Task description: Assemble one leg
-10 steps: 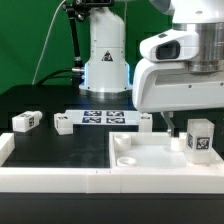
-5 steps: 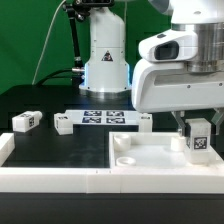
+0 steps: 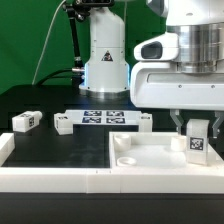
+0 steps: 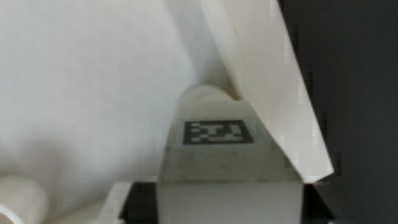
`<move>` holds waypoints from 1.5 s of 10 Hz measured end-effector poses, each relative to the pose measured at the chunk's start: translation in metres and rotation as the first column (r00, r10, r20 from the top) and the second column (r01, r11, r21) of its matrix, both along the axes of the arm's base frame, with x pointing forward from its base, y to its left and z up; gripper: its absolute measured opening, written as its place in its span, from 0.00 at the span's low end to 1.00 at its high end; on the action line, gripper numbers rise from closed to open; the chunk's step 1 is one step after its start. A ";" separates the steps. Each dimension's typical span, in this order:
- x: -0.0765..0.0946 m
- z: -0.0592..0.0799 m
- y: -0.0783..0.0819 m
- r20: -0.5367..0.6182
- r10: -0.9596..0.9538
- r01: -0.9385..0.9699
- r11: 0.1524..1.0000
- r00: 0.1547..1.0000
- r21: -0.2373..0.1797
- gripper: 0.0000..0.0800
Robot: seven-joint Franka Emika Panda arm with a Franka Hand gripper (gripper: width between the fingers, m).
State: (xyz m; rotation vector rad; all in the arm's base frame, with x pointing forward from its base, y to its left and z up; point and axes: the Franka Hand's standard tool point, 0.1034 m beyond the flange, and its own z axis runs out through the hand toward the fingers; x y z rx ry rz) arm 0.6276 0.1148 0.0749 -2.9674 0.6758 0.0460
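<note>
The leg (image 3: 197, 143), a small white block with a black-and-white tag on its face, stands upright on the large white tray-like part (image 3: 150, 160) at the exterior view's right. My gripper (image 3: 196, 127) reaches down over its top, with one finger on each side. In the wrist view the leg (image 4: 217, 150) fills the space between the dark pads (image 4: 139, 205), and no gap shows on either side. The tag faces away from the gripper body.
Three more small white tagged blocks lie on the black table: one (image 3: 25, 120) at the left, one (image 3: 64, 124) and one (image 3: 146, 122) at the ends of the marker board (image 3: 100, 118). A white wall (image 3: 50, 178) runs along the front. The robot base (image 3: 105, 60) stands behind.
My gripper has turned and closed on the leg, which has stayed in place on the tray-like part.
</note>
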 end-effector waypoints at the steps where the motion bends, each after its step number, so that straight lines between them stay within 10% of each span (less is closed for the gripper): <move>1: 0.000 0.000 0.000 -0.015 -0.157 0.157 0.988 0.987 -0.002 0.36; 10: -0.001 -0.002 -0.001 -0.096 -0.871 0.871 0.489 0.483 -0.051 0.37; 12: -0.001 -0.002 0.000 -0.094 -0.846 0.847 0.530 0.525 -0.046 0.37; 14: 0.000 0.000 0.001 -0.095 -0.822 0.822 0.568 0.562 -0.044 0.75; 15: 0.001 0.000 0.000 -0.078 -0.733 0.733 0.679 0.676 -0.024 0.75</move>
